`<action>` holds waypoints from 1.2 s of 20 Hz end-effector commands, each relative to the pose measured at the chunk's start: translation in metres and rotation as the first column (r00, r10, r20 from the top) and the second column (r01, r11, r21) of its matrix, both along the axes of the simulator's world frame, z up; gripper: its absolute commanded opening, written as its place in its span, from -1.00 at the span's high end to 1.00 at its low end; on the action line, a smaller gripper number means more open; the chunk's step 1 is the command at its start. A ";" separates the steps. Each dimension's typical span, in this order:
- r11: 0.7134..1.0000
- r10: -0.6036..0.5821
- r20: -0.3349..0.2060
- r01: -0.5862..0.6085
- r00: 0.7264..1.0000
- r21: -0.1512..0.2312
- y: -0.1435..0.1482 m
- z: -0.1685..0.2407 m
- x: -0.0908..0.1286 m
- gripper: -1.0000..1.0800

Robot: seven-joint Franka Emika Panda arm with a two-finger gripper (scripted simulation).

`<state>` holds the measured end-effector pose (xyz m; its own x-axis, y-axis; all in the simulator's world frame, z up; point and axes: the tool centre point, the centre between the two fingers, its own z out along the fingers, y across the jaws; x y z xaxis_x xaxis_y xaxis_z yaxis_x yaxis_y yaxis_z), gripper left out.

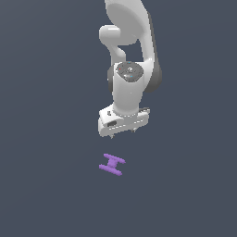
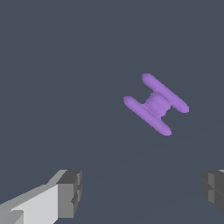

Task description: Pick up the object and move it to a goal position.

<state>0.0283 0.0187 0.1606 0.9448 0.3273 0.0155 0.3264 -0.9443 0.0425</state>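
While the gripper is held above the dark floor with its fingers spread wide and nothing between them, the purple H-shaped object is seen lying flat on that floor. It is placed just nearer than the gripper, slightly toward the exterior view's left, untouched.

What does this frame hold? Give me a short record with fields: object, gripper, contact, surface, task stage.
object: purple H-piece, lying flat on the floor
gripper: open, fingers spread wide, pointing down
contact: none; the gripper is above the H-piece and apart from it
surface: plain dark floor
goal marker: none visible
task stage: H-piece not yet grasped
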 end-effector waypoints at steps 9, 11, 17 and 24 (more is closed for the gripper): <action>0.965 0.262 -0.020 -0.262 0.965 -0.002 -0.010 -0.025 0.029 -0.92; 0.951 0.310 -0.023 -0.310 0.951 -0.001 -0.012 -0.030 0.034 -0.92; 0.895 0.447 -0.031 -0.447 0.894 0.006 -0.020 -0.046 0.048 -0.92; 0.806 0.591 -0.034 -0.591 0.806 0.017 -0.030 -0.065 0.064 -0.92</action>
<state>0.0886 -0.0087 0.1002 0.5989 0.8008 -0.0122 0.8008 -0.5986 0.0180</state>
